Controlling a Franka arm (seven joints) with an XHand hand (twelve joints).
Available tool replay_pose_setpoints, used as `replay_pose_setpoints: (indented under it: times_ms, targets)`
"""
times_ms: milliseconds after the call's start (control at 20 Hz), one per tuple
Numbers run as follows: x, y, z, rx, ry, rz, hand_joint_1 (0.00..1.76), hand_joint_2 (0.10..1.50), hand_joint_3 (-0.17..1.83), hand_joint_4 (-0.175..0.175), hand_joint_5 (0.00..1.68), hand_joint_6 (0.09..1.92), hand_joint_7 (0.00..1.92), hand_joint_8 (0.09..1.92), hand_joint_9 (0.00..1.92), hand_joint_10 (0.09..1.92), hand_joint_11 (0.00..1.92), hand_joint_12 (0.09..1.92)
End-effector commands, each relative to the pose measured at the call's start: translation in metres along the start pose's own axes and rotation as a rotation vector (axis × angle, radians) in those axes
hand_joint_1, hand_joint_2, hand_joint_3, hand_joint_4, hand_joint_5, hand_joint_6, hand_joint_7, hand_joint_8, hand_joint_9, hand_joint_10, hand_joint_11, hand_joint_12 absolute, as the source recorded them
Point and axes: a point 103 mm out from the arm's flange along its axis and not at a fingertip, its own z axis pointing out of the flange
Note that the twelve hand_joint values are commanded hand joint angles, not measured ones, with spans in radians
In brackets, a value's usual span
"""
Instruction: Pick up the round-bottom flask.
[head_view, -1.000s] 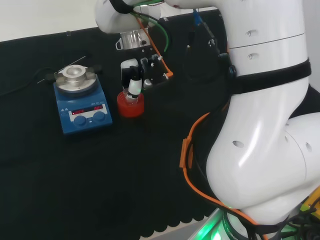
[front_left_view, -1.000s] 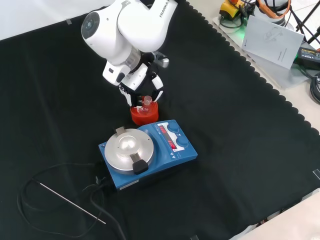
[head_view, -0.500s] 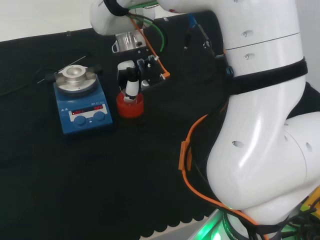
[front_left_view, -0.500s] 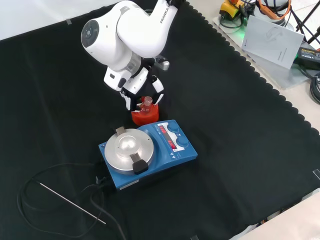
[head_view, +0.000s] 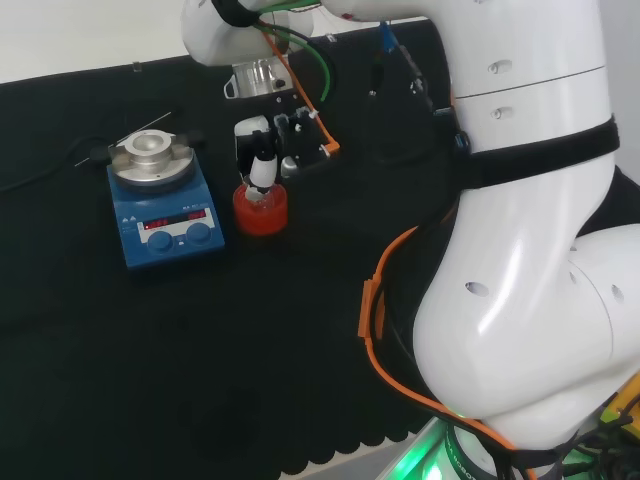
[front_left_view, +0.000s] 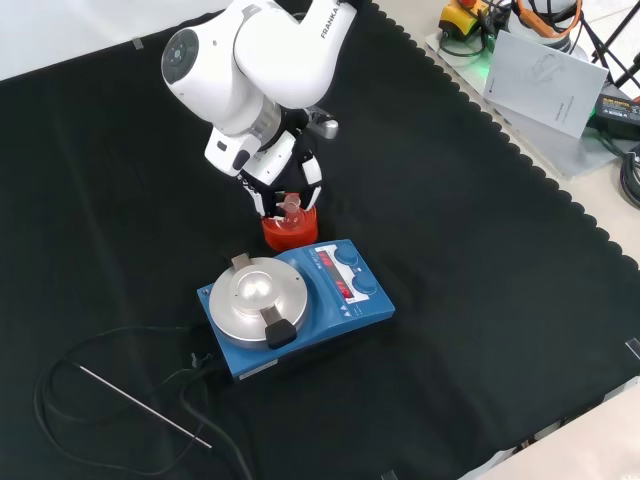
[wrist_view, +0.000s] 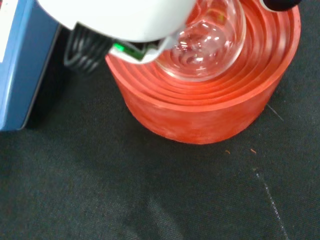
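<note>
I see the hand (front_left_view: 272, 172) with its fingers (head_view: 262, 170) grasping the flask (wrist_view: 207, 45) neck; the bulb sits below them in the red stand (head_view: 261, 210).

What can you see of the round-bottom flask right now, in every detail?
The round-bottom flask is clear glass and looks empty. Its bulb sits upright in the ribbed red stand, beside the blue hotplate on the black cloth. The front view shows its short neck rising between the fingers of the hand, which closes around it from above. It looks still seated in the stand.
</note>
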Motion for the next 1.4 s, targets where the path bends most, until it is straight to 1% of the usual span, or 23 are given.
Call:
replay_pose_setpoints:
  times_ms: [50,250,600,1150,1400]
  targets:
    - [-0.002,0.001,-0.006,-0.017,0.002,0.009,1.19,0.63,0.73,-0.175,1.23,0.75,1.33,0.72,1.48,0.55,1.35,1.05]
    - [-0.004,0.000,-0.009,-0.020,0.011,0.012,1.20,0.61,0.76,-0.175,1.25,0.74,1.37,0.69,1.52,0.51,1.40,1.01]
    - [-0.004,-0.002,-0.019,-0.036,0.004,0.025,1.20,0.58,0.79,-0.175,1.27,0.72,1.41,0.65,1.57,0.46,1.47,0.97]
    - [-0.004,-0.011,-0.028,-0.053,0.008,0.029,1.20,0.57,0.81,-0.175,1.28,0.72,1.44,0.63,1.59,0.43,1.50,0.95]
    - [0.005,-0.032,-0.050,-0.077,-0.006,0.037,1.20,0.57,0.82,-0.175,1.28,0.72,1.46,0.62,1.60,0.42,1.52,0.95]
